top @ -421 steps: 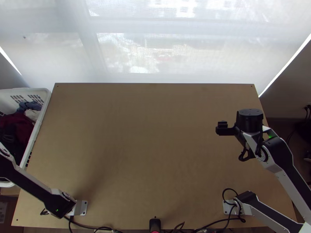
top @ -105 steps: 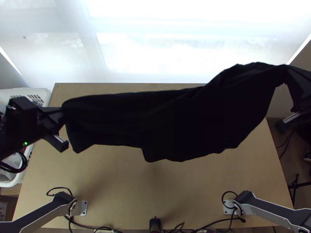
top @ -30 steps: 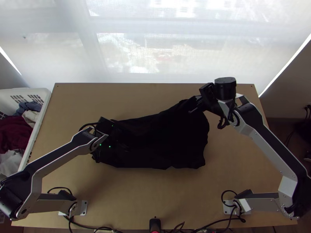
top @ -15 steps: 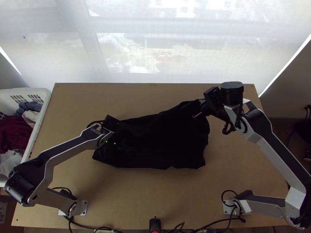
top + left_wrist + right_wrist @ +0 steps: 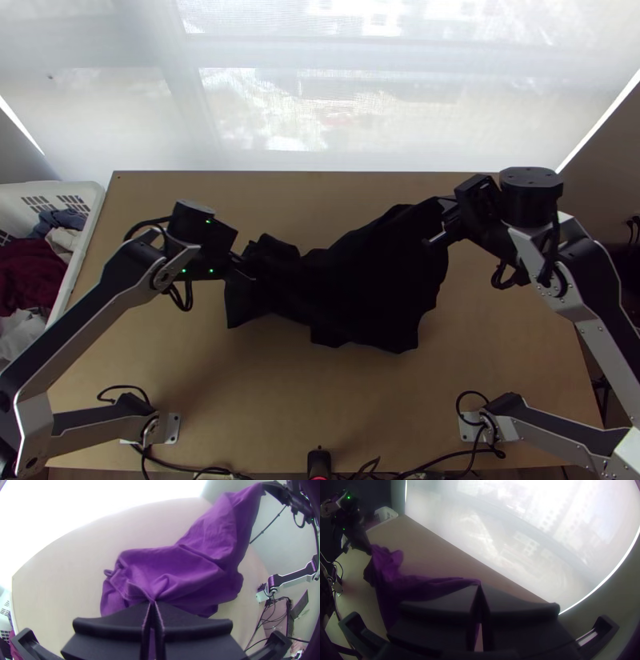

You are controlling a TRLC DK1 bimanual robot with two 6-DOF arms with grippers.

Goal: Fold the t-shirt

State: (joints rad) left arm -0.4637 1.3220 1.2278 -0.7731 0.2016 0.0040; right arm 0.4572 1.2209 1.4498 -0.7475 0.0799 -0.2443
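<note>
Claw, L (left gripper (image 5: pixel 243 270)): closed on the t-shirt (image 5: pixel 352 280), top view, toward table's L side; creases fan out from its fingertips in L wrist view. Claw, R (right gripper (image 5: pixel 445 218)): likewise closed, pinching a far R corner of same; cloth trails from its tips in R wrist view. T-shirt: dark, 1 pc.; bunched at L end, wider & smoother toward R; runs btwn both claws over mid-table, R corner raised; how much rests on the wood, can't tell.

Surroundings: light wooden table (image 5: pixel 256 392); white laundry basket (image 5: pixel 94 210) just beside L edge, w/ dark red cloth (image 5: pixel 30 268), blue-grey cloth (image 5: pixel 60 219) & white cloth (image 5: pixel 22 334); pale translucent screen (image 5: pixel 320 104) beyond far edge; small black device (image 5: pixel 318 462) at near edge, ctr.; black cables (image 5: pixel 188 466) along same edge, nr. both arm bases.

In the way: left arm (image 5: pixel 92 316) crosses table's L part, hiding basket's near end from above; right arm (image 5: pixel 596 280) spans R edge.
</note>
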